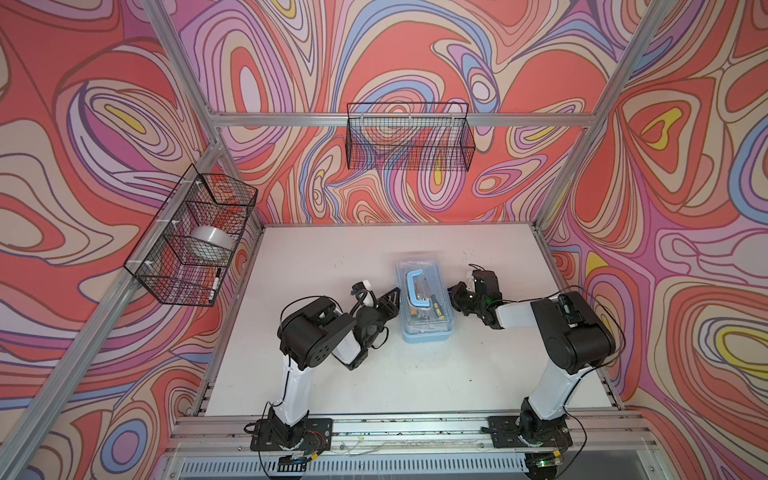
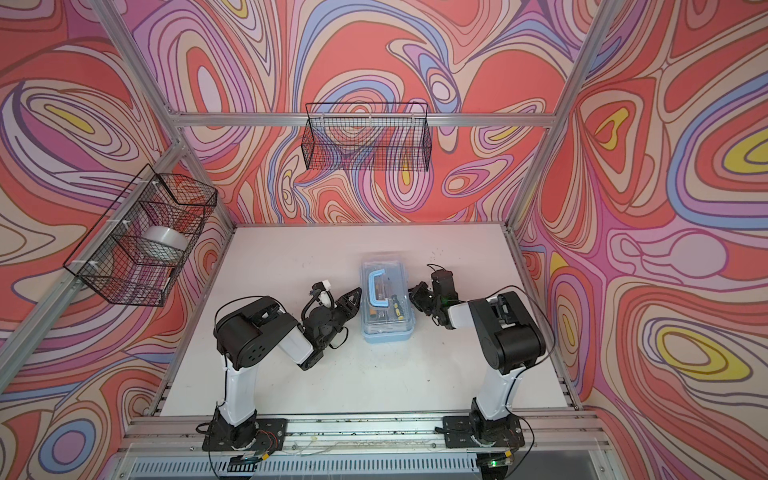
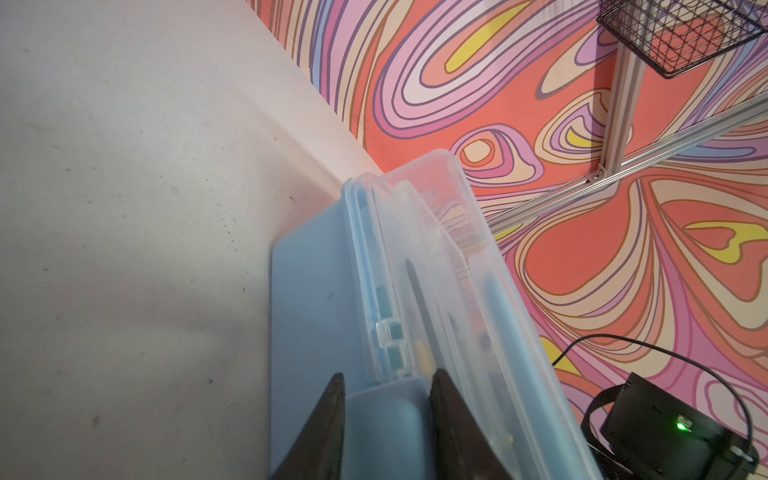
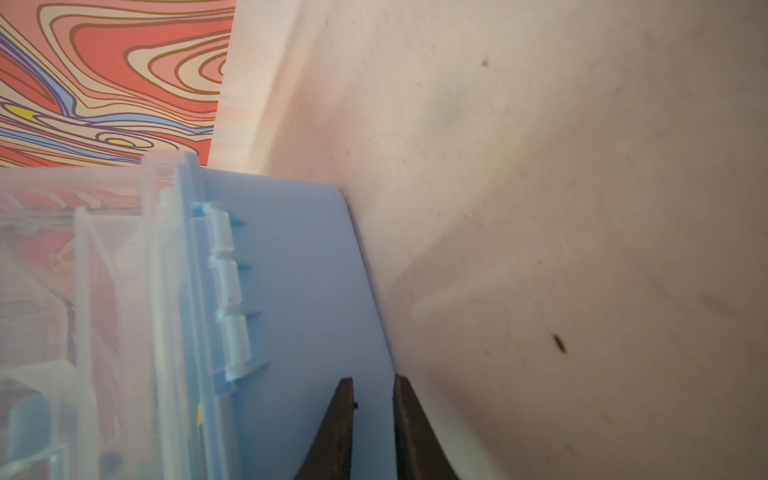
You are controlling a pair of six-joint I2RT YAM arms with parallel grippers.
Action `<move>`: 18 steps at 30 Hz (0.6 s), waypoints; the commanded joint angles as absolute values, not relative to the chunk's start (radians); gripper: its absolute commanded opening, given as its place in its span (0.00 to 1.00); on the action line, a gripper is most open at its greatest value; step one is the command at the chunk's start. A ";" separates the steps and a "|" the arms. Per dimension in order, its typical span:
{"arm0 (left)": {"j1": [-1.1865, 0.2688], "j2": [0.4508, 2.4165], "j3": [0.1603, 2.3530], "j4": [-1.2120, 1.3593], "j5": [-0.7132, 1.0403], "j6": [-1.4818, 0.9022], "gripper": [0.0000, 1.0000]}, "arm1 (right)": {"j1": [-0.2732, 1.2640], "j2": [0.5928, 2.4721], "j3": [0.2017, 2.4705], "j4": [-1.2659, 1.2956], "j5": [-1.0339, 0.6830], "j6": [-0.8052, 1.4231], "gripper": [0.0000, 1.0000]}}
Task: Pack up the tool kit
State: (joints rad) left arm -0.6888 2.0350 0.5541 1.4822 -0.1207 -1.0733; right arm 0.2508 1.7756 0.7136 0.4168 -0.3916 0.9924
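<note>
The tool kit (image 1: 428, 328) (image 2: 388, 332) lies in the middle of the table, a light-blue case with its clear lid down and its blue handle (image 1: 417, 291) flat on top. Screwdrivers (image 1: 438, 306) show through the lid. My left gripper (image 1: 395, 294) (image 2: 355, 294) is at the case's left side. In the left wrist view its jaws (image 3: 386, 380) close round the blue latch (image 3: 386, 419), which fills the gap. My right gripper (image 1: 454, 291) (image 2: 414, 293) is at the hinge side. There its jaws (image 4: 374, 382) stand a narrow gap apart, empty, against the blue wall (image 4: 299, 270) below the hinges (image 4: 228, 291).
A black wire basket (image 1: 409, 137) hangs on the back wall. Another basket (image 1: 166, 270) hangs on the left frame, holding a tape roll (image 1: 210, 241) and a marker (image 1: 216, 284). The white table (image 1: 332, 257) ends at aluminium rails on every side.
</note>
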 commanded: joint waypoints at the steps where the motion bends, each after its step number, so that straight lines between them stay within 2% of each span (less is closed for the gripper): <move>1: -0.734 2.034 0.548 1.359 0.083 -1.033 0.38 | 0.350 1.714 0.707 0.391 -0.532 0.967 0.20; 7: -0.731 2.012 0.539 1.359 0.079 -1.024 0.43 | 0.360 1.698 0.714 0.349 -0.518 0.962 0.20; 10: -0.723 1.983 0.525 1.361 0.077 -1.010 0.48 | 0.361 1.673 0.744 0.231 -0.436 0.898 0.20; 13: -0.698 1.924 0.484 1.341 0.077 -0.985 0.59 | 0.357 1.641 0.784 0.126 -0.351 0.819 0.21; 15: -0.675 1.859 0.471 1.297 0.078 -0.955 0.72 | 0.355 1.610 0.806 0.077 -0.281 0.775 0.22; 18: -0.642 1.738 0.469 1.153 0.068 -0.892 0.77 | 0.339 1.590 0.849 0.007 -0.240 0.728 0.23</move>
State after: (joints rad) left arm -0.6430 1.8351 0.4610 1.2594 -0.0429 -0.9840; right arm 0.3157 1.6314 0.7864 0.0692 -0.2466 0.8146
